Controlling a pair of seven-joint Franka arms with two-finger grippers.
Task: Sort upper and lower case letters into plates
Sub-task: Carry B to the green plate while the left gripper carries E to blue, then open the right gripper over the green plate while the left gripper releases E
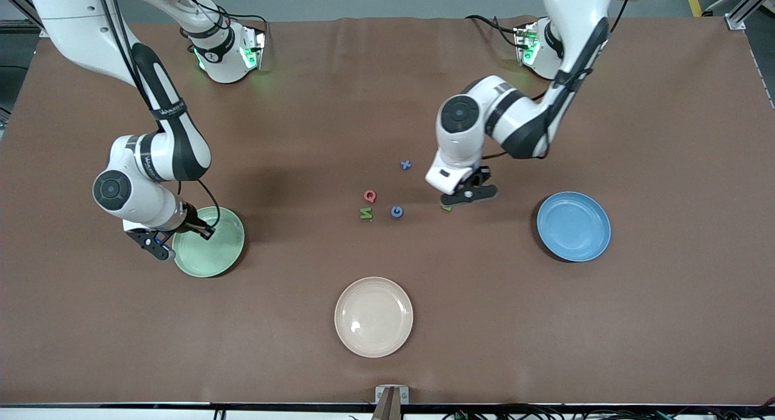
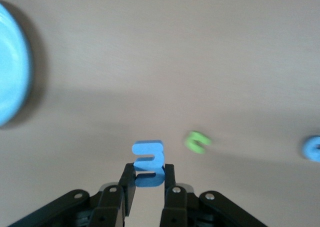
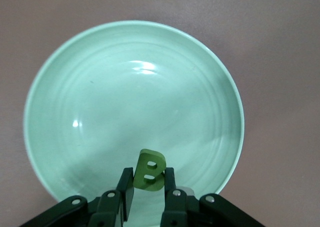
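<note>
Right wrist view shows the right end effector clenched on a green letter B, hanging over the mint plate near its rim, so release is straight down. Over the table by the loose letters, the left end effector grips a blue E, with the blue plate lying toward the left arm's end.

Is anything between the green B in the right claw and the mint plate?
Nothing visible. The right claw holds the green B directly over the mint plate, whose inside shows bare. The left claw, over the table, grips a blue letter.
</note>
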